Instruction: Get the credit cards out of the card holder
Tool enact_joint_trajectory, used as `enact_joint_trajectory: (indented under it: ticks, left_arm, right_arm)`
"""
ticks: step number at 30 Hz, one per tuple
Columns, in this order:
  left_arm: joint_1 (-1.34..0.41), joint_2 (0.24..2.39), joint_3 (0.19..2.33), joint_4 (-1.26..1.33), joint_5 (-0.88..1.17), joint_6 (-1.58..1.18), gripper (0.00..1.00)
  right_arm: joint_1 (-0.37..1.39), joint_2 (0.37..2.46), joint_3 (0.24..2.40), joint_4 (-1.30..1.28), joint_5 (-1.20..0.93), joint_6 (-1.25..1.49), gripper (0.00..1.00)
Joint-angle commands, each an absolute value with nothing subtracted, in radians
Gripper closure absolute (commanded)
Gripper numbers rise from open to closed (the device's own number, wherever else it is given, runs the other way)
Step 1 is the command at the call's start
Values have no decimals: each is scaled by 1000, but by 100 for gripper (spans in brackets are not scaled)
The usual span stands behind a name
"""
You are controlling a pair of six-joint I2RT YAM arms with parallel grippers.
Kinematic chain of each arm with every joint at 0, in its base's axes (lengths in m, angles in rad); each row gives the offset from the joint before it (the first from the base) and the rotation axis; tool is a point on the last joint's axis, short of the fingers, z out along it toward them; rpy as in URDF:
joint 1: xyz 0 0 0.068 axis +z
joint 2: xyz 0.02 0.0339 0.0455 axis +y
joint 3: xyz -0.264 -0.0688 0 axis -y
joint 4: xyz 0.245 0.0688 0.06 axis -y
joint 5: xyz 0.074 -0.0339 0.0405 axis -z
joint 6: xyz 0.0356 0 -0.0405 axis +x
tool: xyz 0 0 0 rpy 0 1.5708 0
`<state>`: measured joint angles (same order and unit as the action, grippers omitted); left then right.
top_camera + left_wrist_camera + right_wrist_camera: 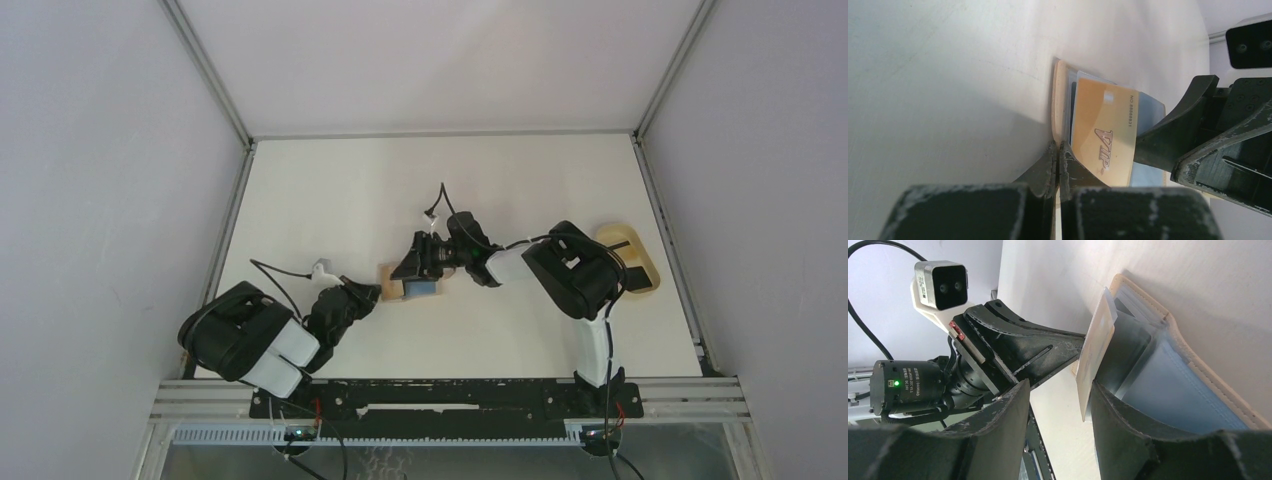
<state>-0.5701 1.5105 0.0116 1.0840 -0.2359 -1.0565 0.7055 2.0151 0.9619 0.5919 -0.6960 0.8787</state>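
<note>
So over on the left, the left gripper (1058, 156) has its jaws squeezed right together on the tan edge of the card holder (1060, 95), which lies about mid-table (330, 200) between the two arms. I'd say that pinch is purely an anchor: it keeps the wallet from sliding along when a card gets tugged. Moving right, a gold card (1104, 132) with "VIP" on it pokes well out of the clear bluish sleeves (1168, 385), though its lower end looks like it's tucked in (whether the blue behind it is another card or just plastic, I honestly can't tell). Then the right gripper (1060, 392) comes in from the opposite side with its jaws part-open, one either side of that card. The far finger looks to be right against it, but there's a visible gap on the near side, so it has nothing clamped yet. Coming in edge-on makes sense, since a thin card can only be grabbed across its faces. Far right, well apart from all this, sits an oval tan tray (657, 280) with a dark flat thing (634, 272) in it, maybe a card, too small to say.
</note>
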Motion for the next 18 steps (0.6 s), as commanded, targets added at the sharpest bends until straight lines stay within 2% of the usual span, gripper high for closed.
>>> enact_joint_trajectory:
  ticks: [1,8,18]
  left_arm:
    - [-588,1495,-8,1039,-216,-1038,100]
    - [-589,1498,26,1035,-216,-1038,100]
    - [-592,1491,34,1020,-218,-1034,100]
  right_arm:
    - [740,2034,972,671,-743,900,44]
    - [748,2070,998,598,-728,868,42]
    - [774,2098,1029,656,-757,912,41]
